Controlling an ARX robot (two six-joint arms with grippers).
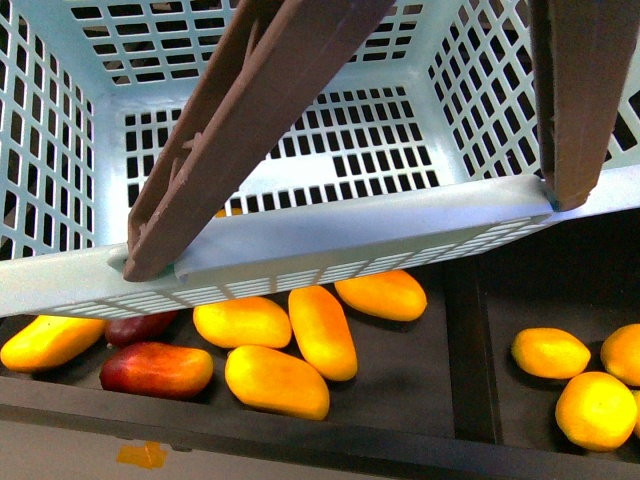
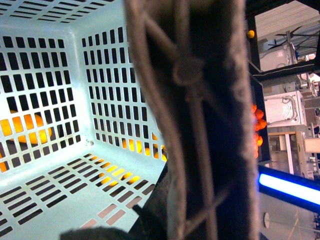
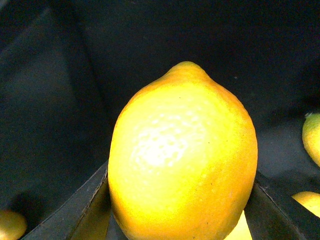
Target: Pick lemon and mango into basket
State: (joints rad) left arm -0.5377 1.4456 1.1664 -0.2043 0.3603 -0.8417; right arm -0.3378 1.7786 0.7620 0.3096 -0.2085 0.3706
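Observation:
The mint-green basket (image 1: pixel 330 235) hangs tilted across the top of the front view, its two brown handles (image 1: pixel 250 110) raised. Its slotted floor (image 2: pixel 55 185) has nothing lying on it. My left gripper (image 2: pixel 150 217) is shut on a basket handle (image 2: pixel 200 115), which blocks most of the left wrist view. My right gripper (image 3: pixel 182 212) is shut on the lemon (image 3: pixel 182 155), a plump yellow fruit held between two dark fingers (image 3: pixel 82 207) over a dark bin. Several orange-yellow mangoes (image 1: pixel 322 330) lie in the left bin under the basket. Neither arm shows in the front view.
Two dark red mangoes (image 1: pixel 157 368) lie among the yellow ones. A black divider (image 1: pixel 465 350) separates that bin from the right bin, where more lemons (image 1: pixel 550 352) lie. Other lemons (image 3: pixel 312 137) show at the edges of the right wrist view. The shelf's front ledge (image 1: pixel 300 445) runs below.

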